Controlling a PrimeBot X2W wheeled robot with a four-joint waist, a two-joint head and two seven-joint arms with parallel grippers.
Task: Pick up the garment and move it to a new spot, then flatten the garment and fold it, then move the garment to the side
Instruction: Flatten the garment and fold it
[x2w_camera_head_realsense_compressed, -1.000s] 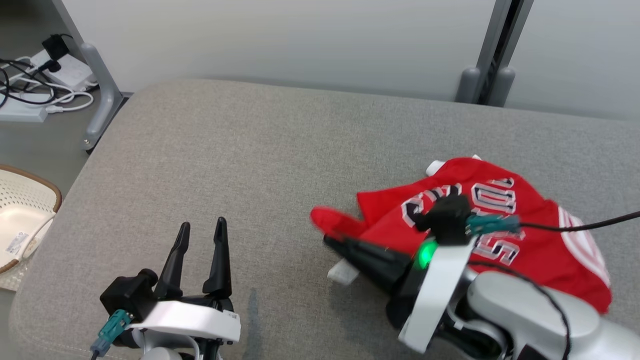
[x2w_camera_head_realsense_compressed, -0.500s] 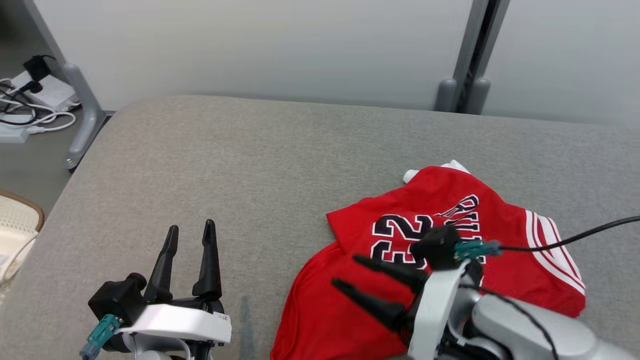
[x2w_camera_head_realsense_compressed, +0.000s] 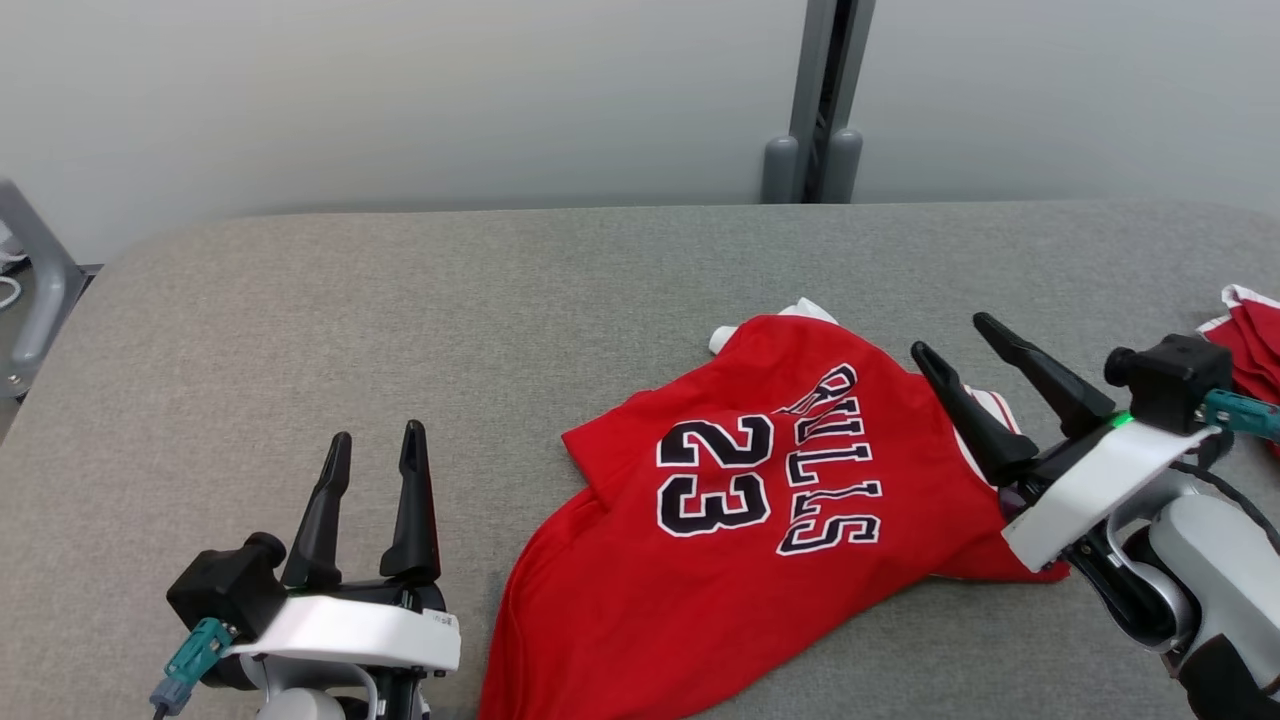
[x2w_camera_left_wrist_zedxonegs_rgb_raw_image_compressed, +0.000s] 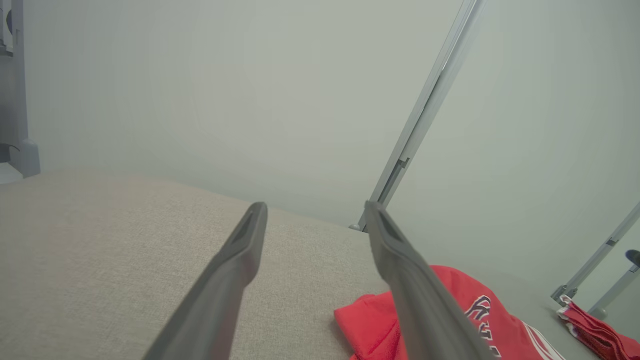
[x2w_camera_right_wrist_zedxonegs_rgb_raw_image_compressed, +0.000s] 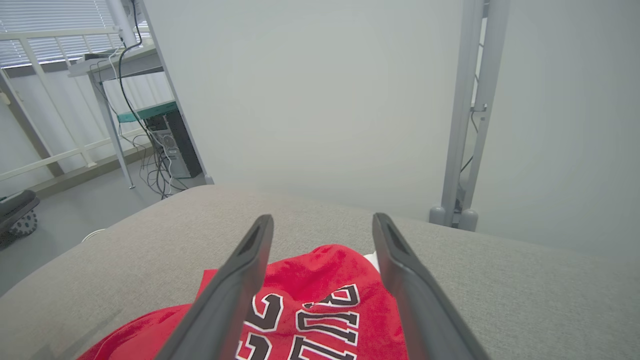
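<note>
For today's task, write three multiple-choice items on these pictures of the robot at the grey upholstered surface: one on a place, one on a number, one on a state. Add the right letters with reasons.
1. Where does the red jersey shirt with navy lettering lie?
A on the grey fabric surface, between the two grippers
B on the floor
C in a basket

2. Which number is printed on it?
A 7
B 23
C 45

3. How does the right gripper stand?
A shut on the shirt
B open, holding nothing
C shut, empty

Answers:
1 A: the shirt lies creased on the fabric, with the left gripper on its other side.
2 B: the navy, white-outlined digits read 23.
3 B: its fingers stand apart with nothing between them.
</note>
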